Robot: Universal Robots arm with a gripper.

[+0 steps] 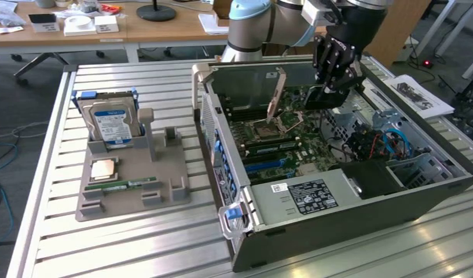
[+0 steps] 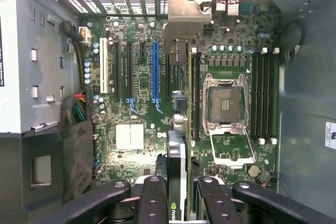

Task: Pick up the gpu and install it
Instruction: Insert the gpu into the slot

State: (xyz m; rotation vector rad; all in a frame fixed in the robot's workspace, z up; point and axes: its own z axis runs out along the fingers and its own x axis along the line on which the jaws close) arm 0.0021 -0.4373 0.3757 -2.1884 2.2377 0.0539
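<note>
While the claw [image 1: 330,87] hung over the open computer case [image 1: 421,194] at the exterior view's upper right, its fingers were shut tight on the gpu [image 2: 177,150], held on edge above the green board [image 2: 137,85].

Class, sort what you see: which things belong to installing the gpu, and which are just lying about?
Part of the job:
gripper, holding the gpu
open case
motherboard

Lying about:
hard drive
RAM stick
CPU
grey holder they sit in
</note>
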